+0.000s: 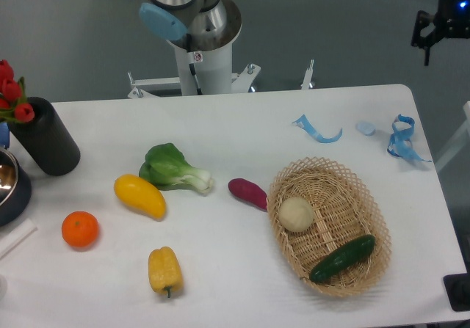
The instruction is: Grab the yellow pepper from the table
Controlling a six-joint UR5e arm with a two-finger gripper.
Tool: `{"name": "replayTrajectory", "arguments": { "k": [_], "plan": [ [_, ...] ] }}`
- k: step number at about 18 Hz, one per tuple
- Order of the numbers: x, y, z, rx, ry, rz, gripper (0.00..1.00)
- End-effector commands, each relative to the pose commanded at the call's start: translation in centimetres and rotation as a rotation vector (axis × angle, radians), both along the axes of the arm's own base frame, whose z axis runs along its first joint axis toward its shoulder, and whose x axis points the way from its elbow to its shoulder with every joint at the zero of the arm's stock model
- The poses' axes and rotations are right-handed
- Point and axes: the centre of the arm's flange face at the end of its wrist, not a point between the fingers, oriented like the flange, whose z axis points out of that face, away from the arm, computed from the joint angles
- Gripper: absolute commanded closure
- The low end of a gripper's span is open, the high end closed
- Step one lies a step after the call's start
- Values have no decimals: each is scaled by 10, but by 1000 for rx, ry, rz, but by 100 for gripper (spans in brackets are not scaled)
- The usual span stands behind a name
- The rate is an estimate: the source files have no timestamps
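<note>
Since the yellow pepper (164, 270) is lying flat on the counter (242, 122) near the front edge, a bit left of the middle, with nothing touching it, I'd say the task hasn't really started. No approach, no grasp, no lift, so basically everything is left to do.

The gripper (435, 21) hangs way off past the back right corner, well apart from the pepper, and it's small and dark in the shot, so I can't tell if the jaws are apart or closed (they're not holding anything I can make out).

Stuff close to the pepper: a smooth yellow mango-like fruit (139, 196) just behind it, and an orange (80, 229) toward the left edge. Easy to mix up by colour, I guess, but the pepper is the lobed one with the little green stem pointing at the front edge. It has open counter around it, so reaching it from above looks doable.
</note>
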Motion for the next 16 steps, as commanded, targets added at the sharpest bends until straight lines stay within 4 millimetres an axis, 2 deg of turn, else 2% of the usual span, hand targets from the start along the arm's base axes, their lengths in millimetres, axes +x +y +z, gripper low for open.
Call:
{"name": "replayTrajectory", "arguments": {
  "k": [10, 16],
  "plan": [
    [3, 5, -3, 12, -8, -2, 0],
    [8, 10, -12, 40, -26, -6, 0]
  ]
}}
